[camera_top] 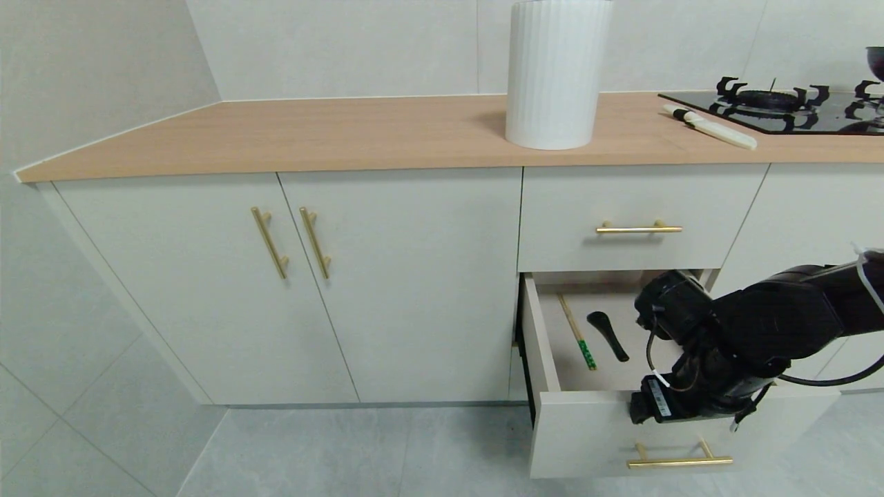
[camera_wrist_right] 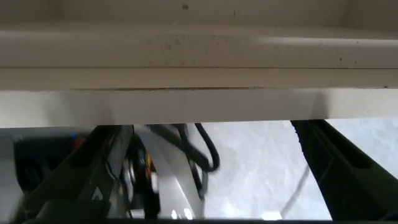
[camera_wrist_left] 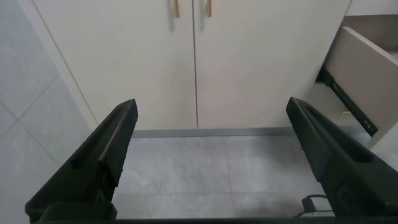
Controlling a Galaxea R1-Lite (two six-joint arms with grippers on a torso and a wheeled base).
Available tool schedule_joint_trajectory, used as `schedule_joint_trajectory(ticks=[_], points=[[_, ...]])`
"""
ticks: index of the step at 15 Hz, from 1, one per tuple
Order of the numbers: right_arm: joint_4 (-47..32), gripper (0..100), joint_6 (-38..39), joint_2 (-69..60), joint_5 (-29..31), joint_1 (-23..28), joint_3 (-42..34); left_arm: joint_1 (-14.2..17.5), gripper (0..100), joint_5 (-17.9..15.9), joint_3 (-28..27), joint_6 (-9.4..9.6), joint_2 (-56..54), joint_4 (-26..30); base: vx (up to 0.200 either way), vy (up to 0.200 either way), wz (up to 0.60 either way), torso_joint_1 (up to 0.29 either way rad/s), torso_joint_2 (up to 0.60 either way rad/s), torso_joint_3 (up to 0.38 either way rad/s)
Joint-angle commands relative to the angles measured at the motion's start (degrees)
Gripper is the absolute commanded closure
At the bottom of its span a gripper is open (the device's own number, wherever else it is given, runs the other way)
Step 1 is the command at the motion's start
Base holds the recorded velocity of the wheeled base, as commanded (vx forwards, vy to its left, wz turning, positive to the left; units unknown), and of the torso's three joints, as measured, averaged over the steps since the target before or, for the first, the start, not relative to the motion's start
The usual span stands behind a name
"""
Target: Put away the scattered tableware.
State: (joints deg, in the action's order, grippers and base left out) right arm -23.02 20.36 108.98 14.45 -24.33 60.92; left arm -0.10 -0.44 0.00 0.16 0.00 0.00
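A white lower drawer point(camera_top: 587, 435) stands pulled out at right to receive tableware. Green-tipped wooden chopsticks point(camera_top: 577, 333) and a black spoon point(camera_top: 608, 336) lie inside, while a cream-handled knife point(camera_top: 711, 128) rests on the wooden countertop point(camera_top: 345, 134), far right. The right gripper point(camera_wrist_right: 208, 134), at the drawer's front panel, is spread wide and empty. The left gripper point(camera_wrist_left: 211, 109), also spread, holds nothing.

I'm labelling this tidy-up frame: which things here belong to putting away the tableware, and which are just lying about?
Job: drawer, open; chopsticks and spoon lying in it; knife on the counter.
Lying about: white canister; stove; shut top drawer; cupboard doors.
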Motion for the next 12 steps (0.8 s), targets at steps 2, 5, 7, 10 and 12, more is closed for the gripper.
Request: schedule_joint_trajectory(ticks=[2,5,7,10,12], points=[[11.2,0,-0.1,0.4,1.6,1.3,-4.3,0.0,0,0.0,0.0,0.02,0.0,0.0,0.000,0.000,0.00,0.000,0.00,0.000],[19.3,0,-0.4,0.8,1.6,1.9,-6.8,0.0,0,0.0,0.0,0.02,0.0,0.0,0.000,0.000,0.00,0.000,0.00,0.000],[28.6,0,-0.5,2.5,1.6,2.6,-9.3,0.0,0,0.0,0.0,0.02,0.0,0.0,0.000,0.000,0.00,0.000,0.00,0.000],[40.9,0,-0.5,6.7,1.7,4.3,-11.2,0.0,0,0.0,0.0,0.02,0.0,0.0,0.000,0.000,0.00,0.000,0.00,0.000],[47.8,0,-0.6,9.2,1.7,5.2,-12.2,0.0,0,0.0,0.0,0.02,0.0,0.0,0.000,0.000,0.00,0.000,0.00,0.000]])
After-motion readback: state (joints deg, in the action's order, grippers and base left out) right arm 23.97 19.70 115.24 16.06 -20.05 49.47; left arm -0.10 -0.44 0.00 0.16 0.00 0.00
